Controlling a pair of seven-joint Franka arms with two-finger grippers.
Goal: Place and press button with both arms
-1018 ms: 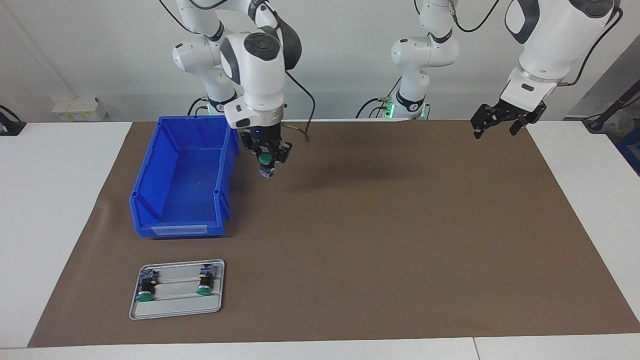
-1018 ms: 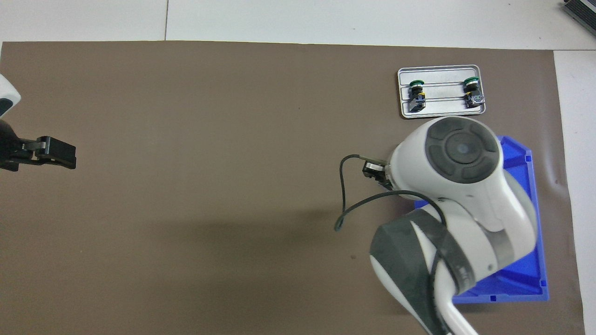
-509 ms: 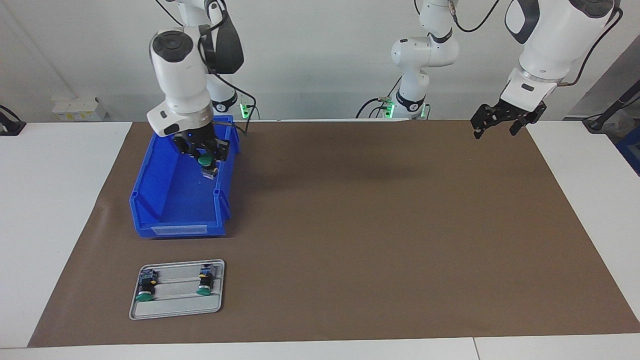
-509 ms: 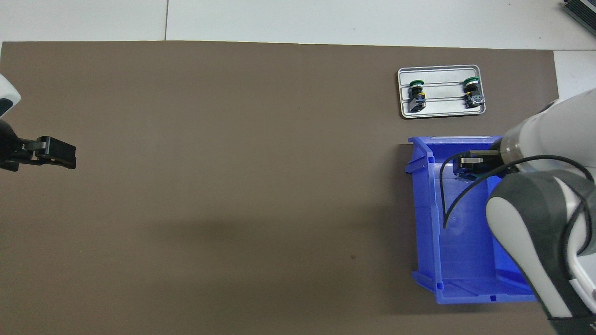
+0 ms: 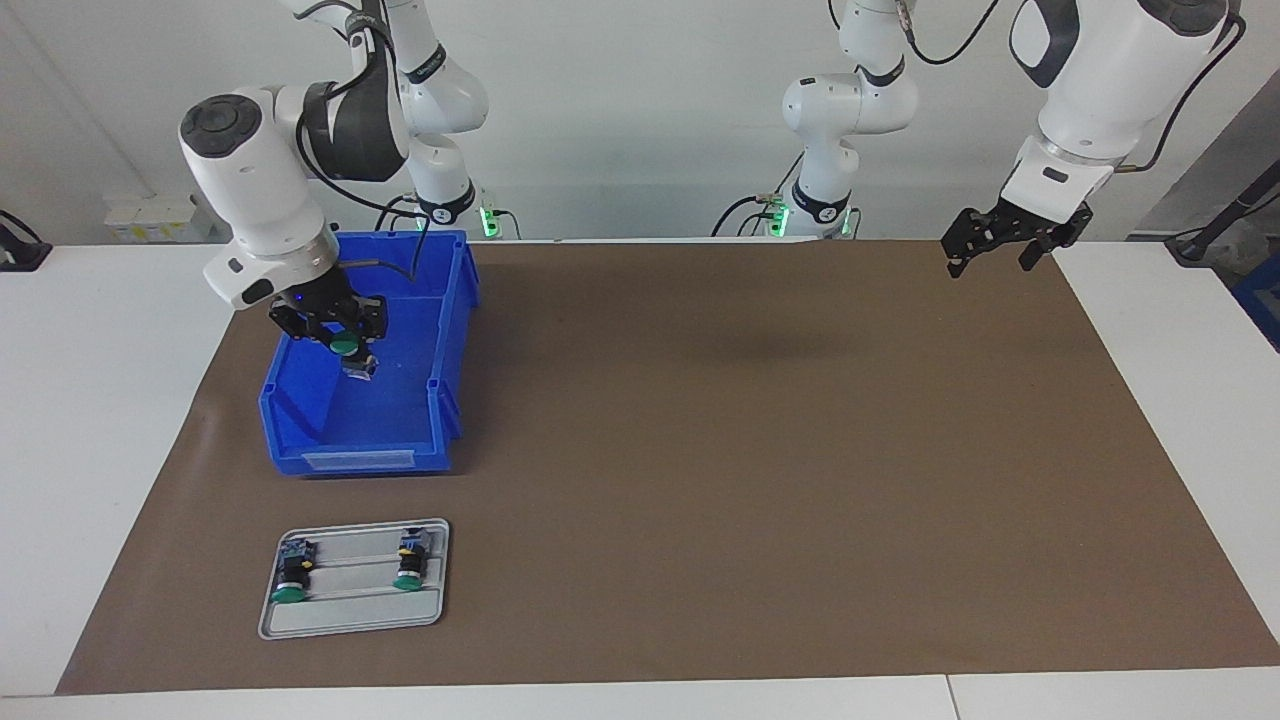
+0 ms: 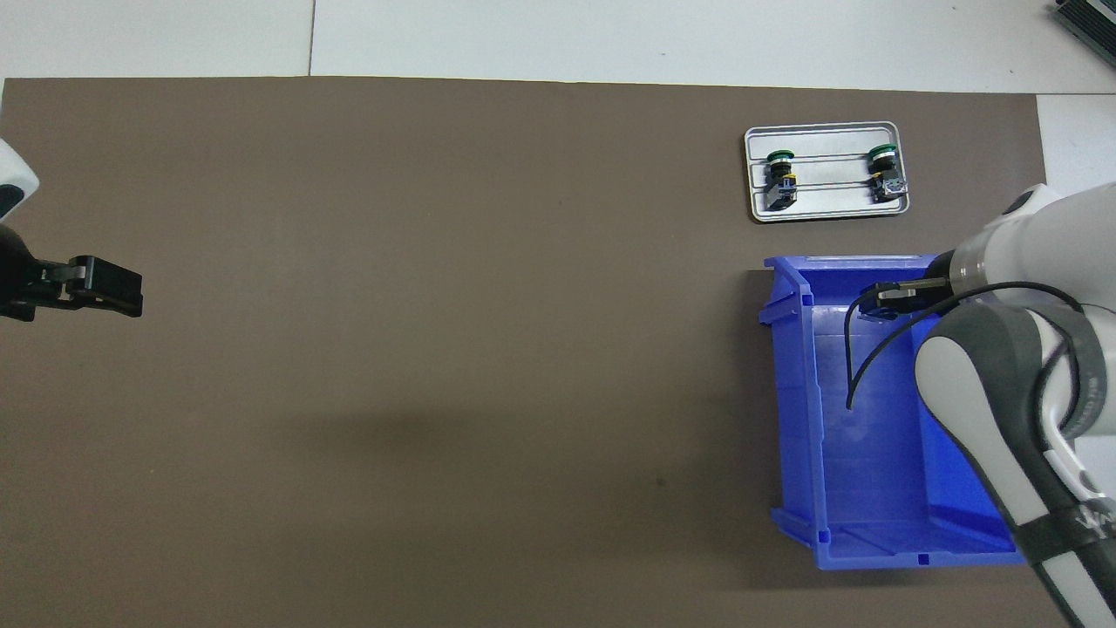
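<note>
Care at the drop comes first: the right pincer [image 5: 345,335], at the upper left of the facing view, hangs over the blue bin [image 5: 300,440] with the button [image 5: 349,350] clamped between its fingertips, green cap up and contact block hanging below. I judge the step in hand to be carrying the button to where it will be set down. It should be lowered until the block is close to a surface before the fingers part, kept upright so that it does not roll onto its cap, and kept clear of the bin's walls.

In the overhead view the same pincer sits at the right of the frame over the end of the bin next to the grey tray [image 6: 826,210], where two more buttons [image 6: 780,166] lie on the rails.

The left pincer [image 5: 985,250], at the upper right of the facing view, waits above the worktop's brown mat [image 5: 760,480] with its fingers spread wide, holding and touching nothing.
</note>
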